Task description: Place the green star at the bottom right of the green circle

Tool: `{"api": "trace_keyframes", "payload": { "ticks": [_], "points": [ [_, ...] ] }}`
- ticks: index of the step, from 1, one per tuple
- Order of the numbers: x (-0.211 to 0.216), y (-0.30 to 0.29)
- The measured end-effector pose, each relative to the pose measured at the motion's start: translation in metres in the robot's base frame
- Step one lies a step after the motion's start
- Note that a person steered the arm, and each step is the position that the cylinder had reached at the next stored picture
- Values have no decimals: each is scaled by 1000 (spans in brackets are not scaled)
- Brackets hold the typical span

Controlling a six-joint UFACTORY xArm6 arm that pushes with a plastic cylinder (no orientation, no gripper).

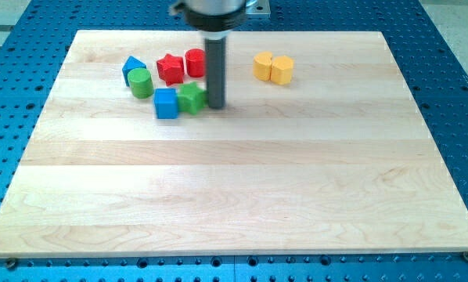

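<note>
The green star (191,98) lies on the wooden board (234,188) near the view's top left, touching the blue cube (166,103) on its left. The green circle (141,82), a short cylinder, stands further to the view's left and a little higher. My tip (216,106) rests on the board right against the star's right side. The rod rises from there to the view's top edge and hides part of the red block behind it.
A blue block (133,67) sits just above the green circle. A red star (170,68) and a red block (195,62) lie above the green star. A yellow block (263,66) and a yellow hexagon (282,69) sit to the right.
</note>
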State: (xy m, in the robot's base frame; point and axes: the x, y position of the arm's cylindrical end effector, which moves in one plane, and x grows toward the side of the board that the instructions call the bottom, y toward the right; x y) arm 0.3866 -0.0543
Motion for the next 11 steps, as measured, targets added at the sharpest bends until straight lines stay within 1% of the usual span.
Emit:
{"api": "trace_keyframes", "payload": {
  "ticks": [1,2,3,4,5,7,8,9,10,11],
  "points": [
    [-8,-22],
    [-15,-13],
    [-23,-36],
    [49,-46],
    [59,-69],
    [60,-138],
    [43,-145],
    [34,-101],
    [50,-92],
    [20,-99]
  ]
}}
